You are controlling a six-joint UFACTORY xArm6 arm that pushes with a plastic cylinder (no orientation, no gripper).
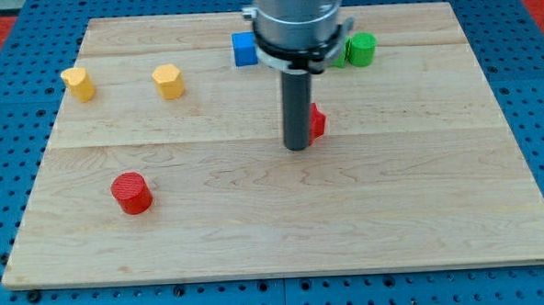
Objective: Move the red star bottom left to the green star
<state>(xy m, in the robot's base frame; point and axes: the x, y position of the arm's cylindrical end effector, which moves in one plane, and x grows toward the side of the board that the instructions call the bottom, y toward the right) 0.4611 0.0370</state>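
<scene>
My tip (297, 148) rests on the board near its middle. A red block (316, 121), its shape mostly hidden by the rod, sits right behind the tip on its right side, touching or nearly touching it. A green block (338, 54), largely hidden by the arm, lies at the view's top, beside a green cylinder (362, 49). A red cylinder (131, 193) stands at the lower left.
A blue cube (244, 49) sits at the top, left of the arm. Two yellow blocks (79, 84) (169, 82) lie at the upper left. The wooden board (440, 209) ends on a blue pegboard all around.
</scene>
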